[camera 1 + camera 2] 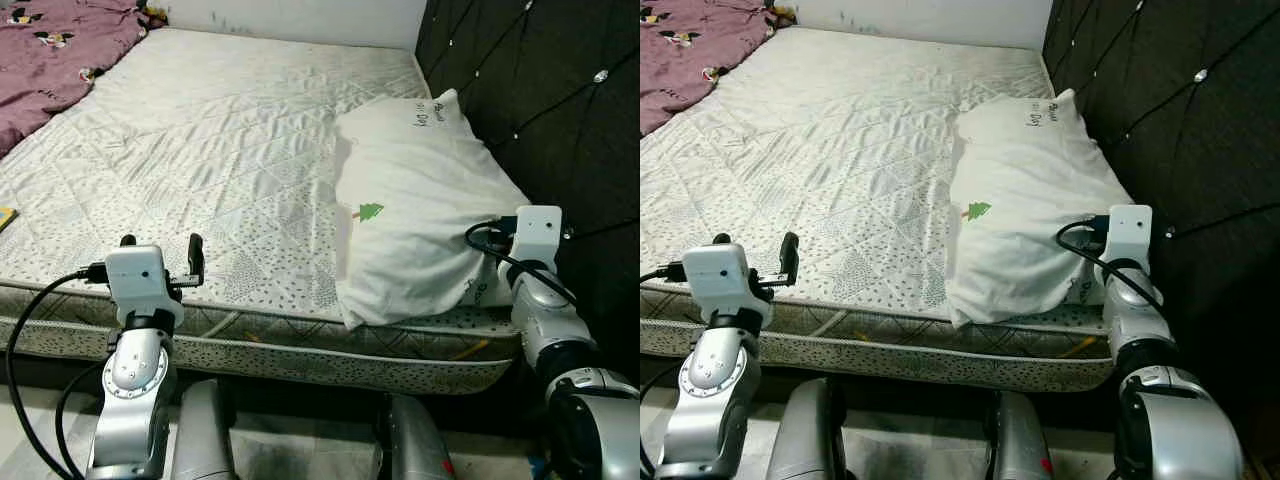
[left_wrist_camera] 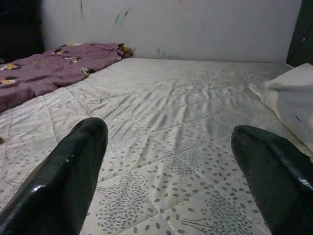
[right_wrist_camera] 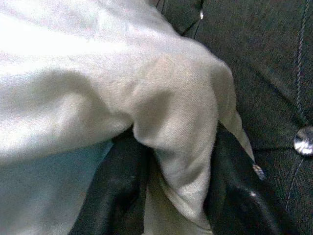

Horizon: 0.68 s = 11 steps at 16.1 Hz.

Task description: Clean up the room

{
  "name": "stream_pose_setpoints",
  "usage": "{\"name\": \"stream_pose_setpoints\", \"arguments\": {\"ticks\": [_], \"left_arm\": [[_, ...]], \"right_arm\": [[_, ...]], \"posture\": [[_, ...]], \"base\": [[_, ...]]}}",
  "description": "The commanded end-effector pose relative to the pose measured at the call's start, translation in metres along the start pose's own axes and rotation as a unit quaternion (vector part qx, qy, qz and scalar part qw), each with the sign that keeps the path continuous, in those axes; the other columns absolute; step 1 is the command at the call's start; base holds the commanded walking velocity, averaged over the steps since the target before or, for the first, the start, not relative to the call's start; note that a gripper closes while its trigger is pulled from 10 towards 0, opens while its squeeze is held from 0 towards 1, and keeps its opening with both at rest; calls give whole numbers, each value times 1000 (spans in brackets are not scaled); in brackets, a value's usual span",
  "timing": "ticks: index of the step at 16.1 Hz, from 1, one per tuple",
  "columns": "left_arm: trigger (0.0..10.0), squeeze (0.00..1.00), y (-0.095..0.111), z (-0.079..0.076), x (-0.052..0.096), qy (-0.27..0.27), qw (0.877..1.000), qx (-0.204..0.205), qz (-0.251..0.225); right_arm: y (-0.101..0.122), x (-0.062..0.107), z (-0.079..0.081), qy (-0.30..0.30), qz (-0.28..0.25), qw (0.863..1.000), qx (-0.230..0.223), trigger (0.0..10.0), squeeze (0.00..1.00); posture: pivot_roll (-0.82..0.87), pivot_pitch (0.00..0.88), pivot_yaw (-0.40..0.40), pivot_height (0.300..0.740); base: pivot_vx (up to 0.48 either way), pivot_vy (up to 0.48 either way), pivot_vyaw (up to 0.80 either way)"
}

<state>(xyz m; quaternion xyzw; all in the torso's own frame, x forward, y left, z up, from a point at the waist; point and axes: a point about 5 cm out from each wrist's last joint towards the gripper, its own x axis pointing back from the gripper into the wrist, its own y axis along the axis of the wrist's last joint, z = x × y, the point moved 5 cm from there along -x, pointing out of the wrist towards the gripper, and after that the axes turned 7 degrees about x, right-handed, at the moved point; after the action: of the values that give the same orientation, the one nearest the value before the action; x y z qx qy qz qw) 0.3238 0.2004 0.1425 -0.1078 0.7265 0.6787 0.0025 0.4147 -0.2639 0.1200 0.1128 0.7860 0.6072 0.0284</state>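
Observation:
A white pillow [image 1: 420, 200] with a small green tree print lies at the right end of the bed, against the dark headboard [image 1: 540, 90]. My right gripper [image 3: 176, 181] is shut on a fold of the pillow's fabric at its near right corner; the black fingers [image 3: 117, 186] pinch the cloth from both sides. In the eye views the right wrist [image 1: 535, 235] sits beside that corner, its fingers hidden by the pillow. My left gripper [image 1: 162, 250] is open with nothing between its fingers, low over the mattress's [image 1: 220, 150] front edge, left of the pillow.
A purple blanket [image 1: 50, 50] with small prints is bunched at the bed's far left. A small yellow thing [image 1: 5, 217] lies at the left border of the mattress. A white wall [image 2: 171, 24] stands behind the bed. The tufted headboard closes off the right side.

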Motion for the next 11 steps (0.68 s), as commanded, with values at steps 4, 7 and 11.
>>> {"name": "stream_pose_setpoints", "arguments": {"ticks": [4, 7, 11], "left_arm": [[10000, 0, 6, 0, -10, 8, 1000, 6, -21], [10000, 0, 9, 3, -16, 14, 999, 7, -29], [10000, 0, 13, 6, -19, 16, 999, 4, -39]], "right_arm": [[73, -2, -1, -33, -146, 988, 24, 10000, 1000], [60, 6, 13, -29, -140, 990, 1, 10000, 1000], [12, 31, 35, -4, -94, 995, -20, 10000, 1000]], "posture": [[47, 0, -91, 531], [36, 0, -90, 531], [39, 0, -90, 531]], "base": [[0, 0, 0], [0, 0, 0], [0, 0, 0]]}}
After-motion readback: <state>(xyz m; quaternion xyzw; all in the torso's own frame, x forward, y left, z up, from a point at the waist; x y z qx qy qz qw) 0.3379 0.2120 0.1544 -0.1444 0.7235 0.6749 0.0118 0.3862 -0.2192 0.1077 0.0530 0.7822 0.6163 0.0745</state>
